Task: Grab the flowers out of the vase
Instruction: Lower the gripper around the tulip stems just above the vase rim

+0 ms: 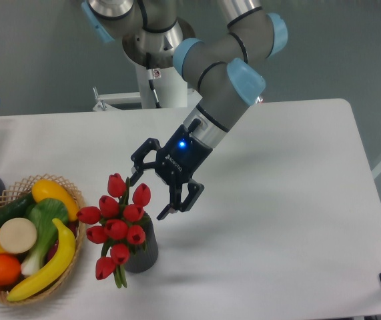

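One fixed camera is all I have, looking down at the white surface from the near side. The flowers, a bunch of red tulip buds on green stems, stand in the vase toward the near left of the surface, just right of the basket of toy fruit and vegetables. The bunch spreads wider than the vase and leans left over its rim, with a few buds drooping down the vase's left side.

My gripper hangs just to the right of the topmost buds and a little farther back, tilted toward them, its fingers spread wide and holding nothing. One fingertip looks very near the top right bud; I cannot tell from this angle whether it touches.

As I judge it, the flowers are light and look artificial, so the buds should stand some squeezing, but the stems will likely flex and the bunch may splay if I catch only one or two. I would take hold low on the gathered stems and leaves just above the rim, or else close round the cluster of heads. The vase is small and may lift or tip with the stems, so I would pull straight up.
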{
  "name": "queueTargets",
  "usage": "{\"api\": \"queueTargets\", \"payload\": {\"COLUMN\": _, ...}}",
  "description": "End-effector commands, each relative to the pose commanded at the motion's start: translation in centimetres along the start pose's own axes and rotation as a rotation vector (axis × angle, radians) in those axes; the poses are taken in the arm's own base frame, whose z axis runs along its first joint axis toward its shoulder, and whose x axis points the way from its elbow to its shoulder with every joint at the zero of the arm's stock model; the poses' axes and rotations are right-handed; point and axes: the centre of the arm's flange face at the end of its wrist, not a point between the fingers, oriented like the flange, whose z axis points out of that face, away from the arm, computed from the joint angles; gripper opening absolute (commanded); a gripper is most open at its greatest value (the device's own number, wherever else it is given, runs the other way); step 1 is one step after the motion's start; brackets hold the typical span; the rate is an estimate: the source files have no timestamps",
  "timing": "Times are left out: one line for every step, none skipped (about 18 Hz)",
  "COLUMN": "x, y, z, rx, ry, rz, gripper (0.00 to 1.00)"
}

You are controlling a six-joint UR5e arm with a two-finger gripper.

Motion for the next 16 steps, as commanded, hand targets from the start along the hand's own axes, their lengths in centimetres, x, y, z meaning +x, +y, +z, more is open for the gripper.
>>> {"api": "queueTargets", "payload": {"x": -0.2, "y": -0.2, "z": 0.3, "rx": 0.002, "ry": 0.003, "rz": 0.004, "gripper": 1.0}}
{"api": "queueTargets", "payload": {"x": -0.3, "y": -0.3, "z": 0.5, "rx": 0.0, "ry": 0.006, "rz": 0.008, "gripper": 1.0}}
{"api": "queueTargets", "payload": {"x": -0.4, "y": -0.3, "z": 0.9, "rx": 0.0, "ry": 0.011, "rz": 0.008, "gripper": 1.0}}
{"api": "queueTargets", "payload": {"x": -0.5, "y": -0.2, "z": 0.9, "rx": 0.0, "ry": 0.011, "rz": 0.009, "gripper": 1.0}}
{"api": "queueTargets", "payload": {"x": -0.6, "y": -0.2, "z": 0.9, "rx": 0.0, "ry": 0.011, "rz": 0.009, "gripper": 1.0}}
{"api": "queueTargets", "payload": {"x": -0.8, "y": -0.1, "z": 1.1, "rx": -0.002, "ry": 0.013, "rz": 0.007, "gripper": 1.0}}
{"api": "queueTargets", "payload": {"x": -0.8, "y": -0.2, "z": 1.0, "rx": -0.002, "ry": 0.011, "rz": 0.008, "gripper": 1.0}}
{"api": "queueTargets", "payload": {"x": -0.8, "y": -0.2, "z": 1.1, "rx": -0.002, "ry": 0.012, "rz": 0.009, "gripper": 1.0}}
{"api": "queueTargets", "payload": {"x": -0.8, "y": -0.3, "z": 1.2, "rx": -0.002, "ry": 0.013, "rz": 0.011, "gripper": 1.0}}
{"api": "queueTargets", "payload": {"x": -0.7, "y": -0.4, "z": 1.3, "rx": -0.002, "ry": 0.015, "rz": 0.013, "gripper": 1.0}}
{"api": "queueTargets", "payload": {"x": -0.8, "y": -0.4, "z": 1.3, "rx": -0.002, "ry": 0.015, "rz": 0.013, "gripper": 1.0}}
{"api": "queueTargets", "payload": {"x": -0.9, "y": -0.2, "z": 1.7, "rx": -0.003, "ry": 0.021, "rz": 0.009, "gripper": 1.0}}
{"api": "queueTargets", "payload": {"x": -1.2, "y": -0.3, "z": 1.7, "rx": -0.002, "ry": 0.018, "rz": 0.01, "gripper": 1.0}}
{"api": "queueTargets", "payload": {"x": -1.3, "y": -0.2, "z": 2.0, "rx": -0.002, "ry": 0.022, "rz": 0.011, "gripper": 1.0}}
{"api": "queueTargets", "payload": {"x": -1.2, "y": -0.4, "z": 2.5, "rx": -0.004, "ry": 0.029, "rz": 0.016, "gripper": 1.0}}
{"api": "queueTargets", "payload": {"x": -1.2, "y": -0.3, "z": 2.7, "rx": -0.006, "ry": 0.032, "rz": 0.015, "gripper": 1.0}}
